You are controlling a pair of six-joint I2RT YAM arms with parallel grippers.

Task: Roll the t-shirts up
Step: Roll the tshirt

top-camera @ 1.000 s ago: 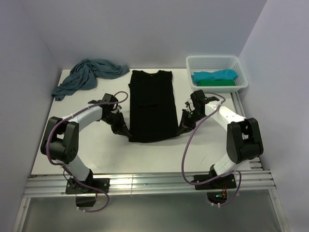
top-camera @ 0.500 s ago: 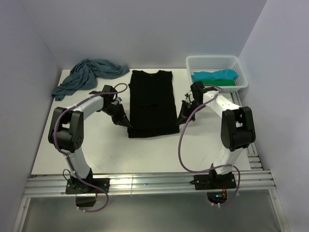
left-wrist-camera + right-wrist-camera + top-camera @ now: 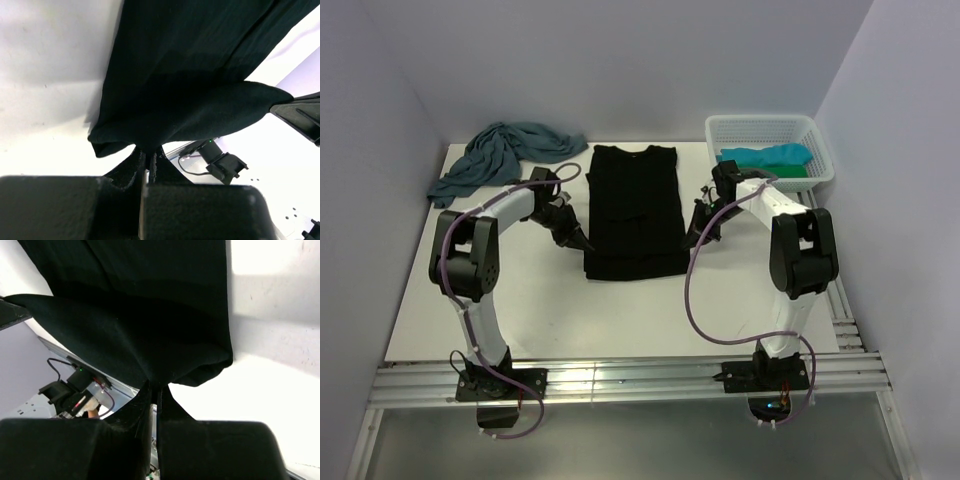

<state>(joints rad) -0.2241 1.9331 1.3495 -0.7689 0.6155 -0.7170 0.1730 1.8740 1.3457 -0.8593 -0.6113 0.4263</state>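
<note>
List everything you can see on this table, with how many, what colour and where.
Table: one, white, under everything.
Black shirt: one, black, laid lengthwise at the table's centre.
Blue shirt: one, dusty blue, crumpled at the far left corner.
Basket: one, white mesh, far right corner.
Turquoise shirt: one, turquoise, in the basket.
Green shirt: one, green, in the basket, under the turquoise one.
Left arm: one, white and black, with a purple cable, left of the black shirt.
Right arm: one, same colours, right of it.
Left end effector: one, black, shut on the black shirt's near left corner.
Right end effector: one, black, shut on its near right corner.
</note>
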